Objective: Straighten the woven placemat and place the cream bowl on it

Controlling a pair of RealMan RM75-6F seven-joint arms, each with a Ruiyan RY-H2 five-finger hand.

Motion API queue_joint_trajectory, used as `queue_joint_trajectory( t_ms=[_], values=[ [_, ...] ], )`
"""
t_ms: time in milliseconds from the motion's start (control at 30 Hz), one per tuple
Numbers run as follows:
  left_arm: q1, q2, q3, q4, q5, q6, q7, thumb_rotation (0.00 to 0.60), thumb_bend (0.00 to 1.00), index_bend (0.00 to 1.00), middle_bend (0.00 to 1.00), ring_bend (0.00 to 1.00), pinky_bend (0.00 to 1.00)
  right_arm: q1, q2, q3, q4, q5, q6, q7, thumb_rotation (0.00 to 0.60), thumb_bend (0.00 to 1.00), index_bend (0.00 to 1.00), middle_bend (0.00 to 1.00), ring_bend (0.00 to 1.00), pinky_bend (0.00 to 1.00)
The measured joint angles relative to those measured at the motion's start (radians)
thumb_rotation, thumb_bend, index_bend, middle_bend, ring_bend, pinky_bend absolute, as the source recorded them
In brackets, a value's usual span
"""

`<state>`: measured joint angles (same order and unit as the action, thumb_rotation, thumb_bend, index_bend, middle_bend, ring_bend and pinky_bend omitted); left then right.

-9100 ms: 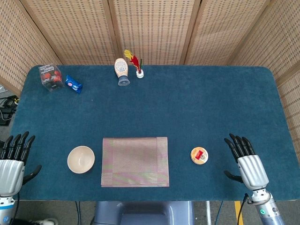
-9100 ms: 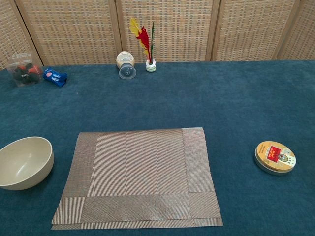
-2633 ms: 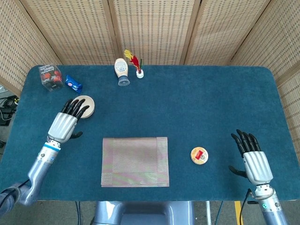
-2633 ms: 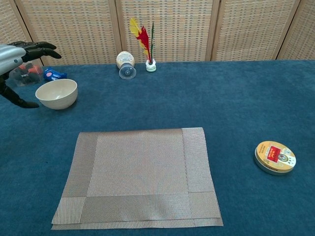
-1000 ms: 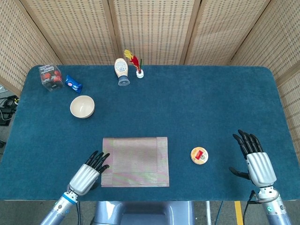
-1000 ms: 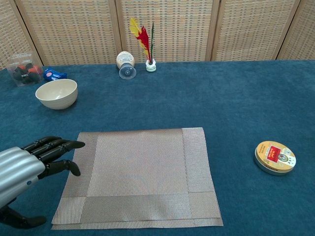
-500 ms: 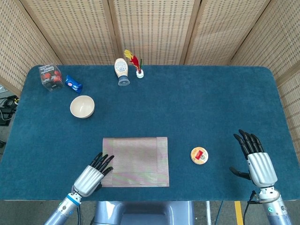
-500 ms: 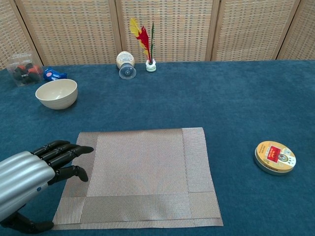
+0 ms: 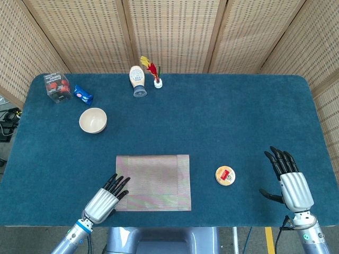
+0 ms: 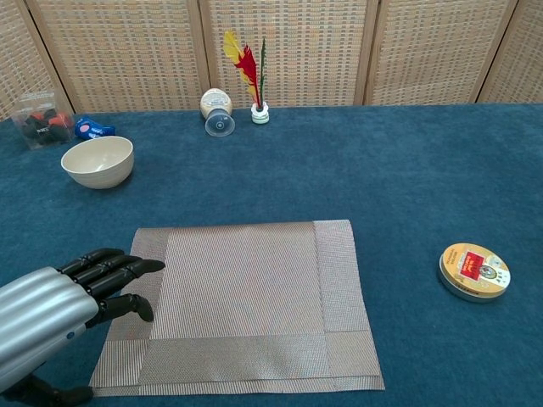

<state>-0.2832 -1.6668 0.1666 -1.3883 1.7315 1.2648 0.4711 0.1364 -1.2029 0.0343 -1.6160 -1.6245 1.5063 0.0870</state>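
The woven placemat (image 9: 153, 182) (image 10: 242, 301) lies flat near the table's front edge, square to it. The cream bowl (image 9: 92, 120) (image 10: 98, 160) stands upright on the blue cloth, well back and left of the mat. My left hand (image 9: 104, 199) (image 10: 64, 308) is open with straight fingers reaching over the mat's front left corner; whether it touches the mat I cannot tell. My right hand (image 9: 293, 186) is open at the front right, holding nothing, and shows only in the head view.
A round tin (image 9: 225, 175) (image 10: 474, 271) sits right of the mat. At the back are a tipped bottle (image 9: 137, 80), a small feather holder (image 9: 155, 74), a blue packet (image 9: 82, 94) and a clear box (image 9: 57, 86).
My left hand carried the bowl from beside the mat to the back left, let it go, then came back to the mat's front left corner and edged further over it.
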Motion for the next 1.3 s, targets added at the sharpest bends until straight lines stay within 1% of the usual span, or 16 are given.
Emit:
queue_joint_trajectory(
  t_ms=[267, 400, 533, 700, 833, 1000, 1133, 1300],
  values=[
    [-0.002, -0.015, -0.011, 0.010, -0.004, -0.006, 0.001, 0.600, 0.12, 0.29, 0.00, 0.00, 0.00, 0.000, 0.001, 0.000, -0.001, 0.000, 0.000, 0.003, 0.600, 0.23, 0.04, 0.00, 0.00, 0.00],
    [-0.004, -0.024, -0.021, 0.014, -0.004, -0.003, -0.008, 0.600, 0.19, 0.30, 0.00, 0.00, 0.00, 0.000, 0.000, -0.001, -0.001, -0.002, -0.001, 0.003, 0.600, 0.23, 0.04, 0.00, 0.00, 0.00],
    [-0.007, -0.027, -0.028, 0.009, -0.001, 0.002, -0.016, 0.600, 0.20, 0.32, 0.00, 0.00, 0.00, 0.001, -0.001, -0.003, -0.001, -0.002, -0.005, 0.001, 0.600, 0.23, 0.04, 0.00, 0.00, 0.00],
    [-0.012, -0.034, -0.038, 0.013, -0.001, 0.002, -0.013, 0.600, 0.27, 0.32, 0.00, 0.00, 0.00, 0.002, -0.002, -0.004, -0.003, -0.002, -0.009, -0.003, 0.600, 0.23, 0.04, 0.00, 0.00, 0.00],
    [-0.018, -0.035, -0.047, 0.006, -0.008, -0.004, -0.019, 0.600, 0.28, 0.33, 0.00, 0.00, 0.00, 0.001, -0.002, -0.003, -0.002, 0.000, -0.008, 0.000, 0.600, 0.23, 0.04, 0.00, 0.00, 0.00],
    [-0.024, -0.038, -0.055, 0.007, -0.020, -0.016, -0.014, 0.600, 0.35, 0.39, 0.00, 0.00, 0.00, 0.003, -0.002, -0.004, -0.002, 0.000, -0.011, 0.001, 0.600, 0.23, 0.04, 0.00, 0.00, 0.00],
    [-0.028, -0.045, -0.060, 0.012, -0.028, -0.024, -0.011, 0.600, 0.36, 0.43, 0.00, 0.00, 0.00, 0.002, -0.002, -0.003, -0.002, 0.000, -0.009, 0.003, 0.600, 0.23, 0.04, 0.00, 0.00, 0.00],
    [-0.031, -0.051, -0.062, 0.014, -0.039, -0.035, -0.012, 0.600, 0.42, 0.48, 0.00, 0.00, 0.00, 0.001, 0.001, -0.004, -0.003, -0.003, -0.005, 0.007, 0.600, 0.23, 0.04, 0.00, 0.00, 0.00]
  ],
)
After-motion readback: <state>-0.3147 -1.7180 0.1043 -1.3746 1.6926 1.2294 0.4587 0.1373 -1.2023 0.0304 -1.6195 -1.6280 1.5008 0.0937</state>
